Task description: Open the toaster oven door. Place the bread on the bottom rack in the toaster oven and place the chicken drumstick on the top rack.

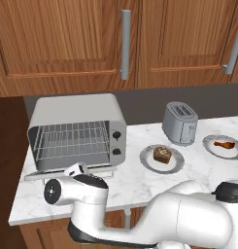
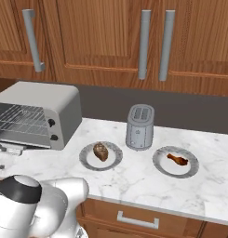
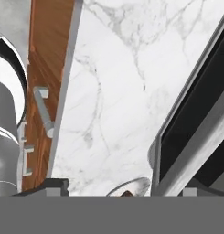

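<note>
The toaster oven (image 1: 76, 109) stands at the counter's left with its door (image 1: 47, 175) folded most of the way down in front. Inside it show the top rack (image 1: 72, 132) and the bottom rack (image 1: 72, 151), both bare. My gripper (image 3: 125, 183) is open, just off the front of the lowered door (image 3: 195, 109), whose grey bar handle (image 3: 200, 146) runs past the right fingertip. My white hand (image 1: 76, 169) sits at the door's front edge. The bread (image 1: 162, 154) lies on a grey plate (image 1: 147, 163) mid-counter. The chicken drumstick (image 1: 224, 144) lies on a second plate (image 1: 210, 146) at the right.
A small grey two-slot toaster (image 1: 180, 123) stands between the plates, near the back wall. Wooden cabinets with bar handles (image 1: 125, 44) hang above. The marble counter's front edge (image 1: 42, 216) lies close to my arm, with a drawer handle (image 3: 44, 114) below it.
</note>
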Motion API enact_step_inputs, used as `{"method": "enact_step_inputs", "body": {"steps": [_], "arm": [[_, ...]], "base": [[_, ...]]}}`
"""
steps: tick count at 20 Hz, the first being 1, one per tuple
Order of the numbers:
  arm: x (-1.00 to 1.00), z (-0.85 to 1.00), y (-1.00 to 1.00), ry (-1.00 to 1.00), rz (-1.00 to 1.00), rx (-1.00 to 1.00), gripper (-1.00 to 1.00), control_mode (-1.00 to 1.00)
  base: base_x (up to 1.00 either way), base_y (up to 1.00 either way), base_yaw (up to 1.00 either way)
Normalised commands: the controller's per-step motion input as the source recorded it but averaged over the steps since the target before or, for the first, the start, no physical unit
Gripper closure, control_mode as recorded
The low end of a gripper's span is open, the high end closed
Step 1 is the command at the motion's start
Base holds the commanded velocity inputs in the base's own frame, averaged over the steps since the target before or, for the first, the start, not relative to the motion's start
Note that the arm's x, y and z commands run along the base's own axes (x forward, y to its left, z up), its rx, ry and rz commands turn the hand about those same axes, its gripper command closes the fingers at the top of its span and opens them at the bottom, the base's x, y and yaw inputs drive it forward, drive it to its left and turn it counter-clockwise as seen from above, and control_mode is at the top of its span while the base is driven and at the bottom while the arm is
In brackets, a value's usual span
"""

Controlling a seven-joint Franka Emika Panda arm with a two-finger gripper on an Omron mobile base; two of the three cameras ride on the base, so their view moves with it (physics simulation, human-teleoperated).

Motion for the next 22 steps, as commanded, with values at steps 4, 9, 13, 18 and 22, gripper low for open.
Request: {"method": "enact_step_inputs", "body": {"steps": [4,9,13,18,22], "arm": [[-1.00,0.58,0.00,0.08,0.12,-0.08,-1.00,-1.00],[-1.00,0.63,-0.02,0.02,0.13,-0.01,-1.00,-1.00],[-1.00,0.16,0.16,0.02,0.20,-0.07,-1.00,-1.00],[-1.00,0.66,0.43,-0.18,0.09,-0.09,-1.00,-1.00],[-1.00,0.96,0.40,-0.23,0.01,-0.06,-1.00,-1.00]], "base": [[0.00,0.00,0.00],[0.00,0.00,0.00],[0.00,0.00,0.00],[0.00,0.00,0.00],[0.00,0.00,0.00]]}}
